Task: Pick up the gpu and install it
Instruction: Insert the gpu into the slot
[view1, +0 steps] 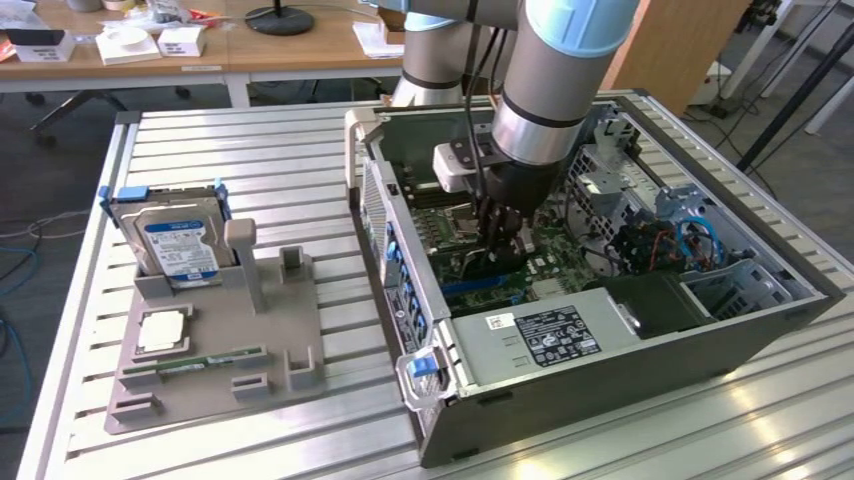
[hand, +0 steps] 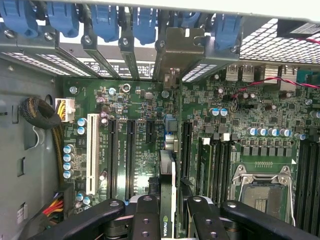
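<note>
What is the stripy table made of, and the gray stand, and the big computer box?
The table looks like bare metal, probably aluminium: pale silvery slats with a dull shine. The gray stand looks like matte plastic: flat even gray, no gleam. The computer box seems dark painted sheet metal outside, with bare silvery perforated metal inside.

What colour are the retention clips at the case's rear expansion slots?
The retention clips are blue; the wrist view shows them best.
</note>
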